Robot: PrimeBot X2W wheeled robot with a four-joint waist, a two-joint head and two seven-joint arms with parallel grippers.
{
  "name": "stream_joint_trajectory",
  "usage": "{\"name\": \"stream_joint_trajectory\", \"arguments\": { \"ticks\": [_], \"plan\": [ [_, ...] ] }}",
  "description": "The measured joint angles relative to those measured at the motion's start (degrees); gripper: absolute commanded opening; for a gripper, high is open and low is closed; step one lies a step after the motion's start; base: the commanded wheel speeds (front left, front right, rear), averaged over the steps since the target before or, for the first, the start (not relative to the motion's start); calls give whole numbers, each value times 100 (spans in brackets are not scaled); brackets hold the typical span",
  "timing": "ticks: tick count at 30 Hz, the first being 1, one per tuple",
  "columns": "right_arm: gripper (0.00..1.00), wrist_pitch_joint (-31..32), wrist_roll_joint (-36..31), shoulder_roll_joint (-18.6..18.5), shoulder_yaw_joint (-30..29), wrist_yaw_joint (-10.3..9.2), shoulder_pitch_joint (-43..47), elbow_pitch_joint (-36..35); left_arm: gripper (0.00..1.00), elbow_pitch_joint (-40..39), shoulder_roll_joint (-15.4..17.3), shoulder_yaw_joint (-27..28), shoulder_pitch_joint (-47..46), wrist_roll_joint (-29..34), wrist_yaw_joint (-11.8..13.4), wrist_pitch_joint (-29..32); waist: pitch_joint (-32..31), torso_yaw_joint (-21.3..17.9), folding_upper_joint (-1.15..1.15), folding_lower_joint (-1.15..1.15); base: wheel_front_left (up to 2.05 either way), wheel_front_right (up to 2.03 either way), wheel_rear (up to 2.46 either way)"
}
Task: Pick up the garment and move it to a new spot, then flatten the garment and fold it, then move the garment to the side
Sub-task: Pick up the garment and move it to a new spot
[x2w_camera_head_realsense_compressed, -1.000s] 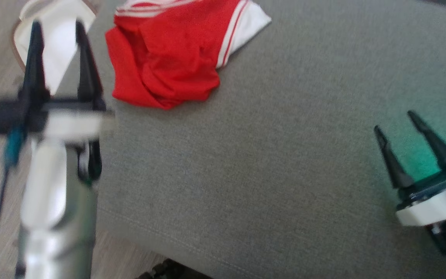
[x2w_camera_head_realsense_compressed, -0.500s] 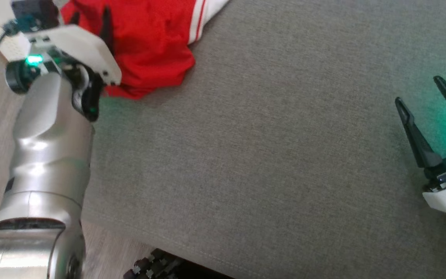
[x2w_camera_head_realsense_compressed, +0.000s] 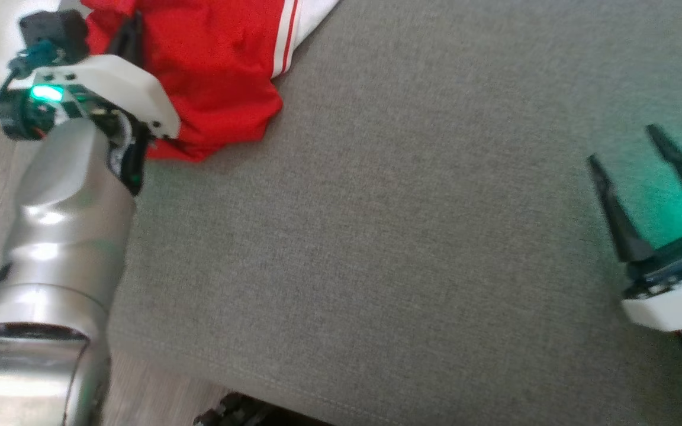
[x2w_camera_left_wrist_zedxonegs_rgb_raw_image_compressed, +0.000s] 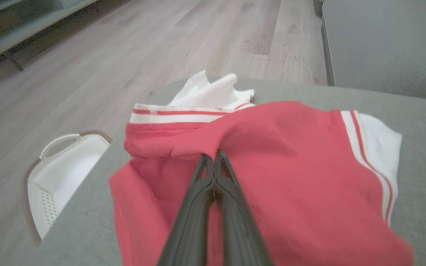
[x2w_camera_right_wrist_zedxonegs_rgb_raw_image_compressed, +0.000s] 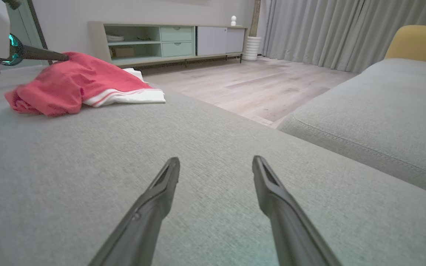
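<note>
The grey cushion (x2w_camera_head_realsense_compressed: 406, 236) is a wide, bare surface between the two arms, with open fabric from the garment across to the right gripper (x2w_camera_head_realsense_compressed: 622, 144). Its near seam runs along the bottom of the head view, where something dark shows below the edge, too blurred to name. The red garment (x2w_camera_left_wrist_zedxonegs_rgb_raw_image_compressed: 272, 177), trimmed with white bands and red stripes, lies crumpled at the cushion's far left corner, close to both edges there; white parts of it reach toward the drop to the wooden floor (x2w_camera_left_wrist_zedxonegs_rgb_raw_image_compressed: 124, 48). Just off that corner, lower down on the floor, stands a white basket (x2w_camera_left_wrist_zedxonegs_rgb_raw_image_compressed: 61, 173) with a handle and perforated wall. In the right wrist view a second grey seat (x2w_camera_right_wrist_zedxonegs_rgb_raw_image_compressed: 375, 111) lies across a gap of floor on the right, with a yellow cushion (x2w_camera_right_wrist_zedxonegs_rgb_raw_image_compressed: 420, 40) behind it, and a low cabinet (x2w_camera_right_wrist_zedxonegs_rgb_raw_image_compressed: 168, 40) and curtains (x2w_camera_right_wrist_zedxonegs_rgb_raw_image_compressed: 327, 29) stand along the far walls. The left gripper (x2w_camera_left_wrist_zedxonegs_rgb_raw_image_compressed: 213, 155) reaches over the cushion's left edge, its forearm slanting up from the lower left, its fingers pressed together on a raised fold of the garment. The right gripper hovers low over bare cushion, well apart from the garment, its fingers spread wide with nothing between them.
</note>
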Motion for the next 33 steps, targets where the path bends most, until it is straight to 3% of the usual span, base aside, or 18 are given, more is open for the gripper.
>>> {"name": "stream_joint_trajectory", "arguments": {
  "ticks": [5,7,13,17,21,26,33],
  "plan": [
    [100,-259,2,519,366,0,-162,512,0,-126,338,-414,-90,32,0,-522,-474,-122,0,-1,0,0,0],
    [100,-358,4,913,524,0,-270,859,0,-300,483,-727,-125,56,0,-697,-854,-250,0,-1,0,0,0],
    [100,-397,115,1702,530,0,-192,1133,0,-953,751,-1534,-123,-21,0,-705,-1733,-628,0,-2,0,0,0],
    [100,-397,199,2050,413,0,203,1082,0,-1588,964,-1984,-60,-475,0,-443,-2297,-1006,0,-3,0,0,0],
    [100,-397,254,2258,394,0,547,979,0,-2446,1138,-2337,199,-1262,0,-136,-2680,-1542,1,-3,0,0,0],
    [100,-398,254,2336,381,0,542,784,0,-3077,1381,-2531,313,-1586,0,66,-2941,-2282,1,-2,0,0,0],
    [100,-398,254,2395,250,0,565,713,0,-3812,1307,-3284,798,-2029,0,415,-3094,-3119,1,-1,0,0,0]
  ]
}}
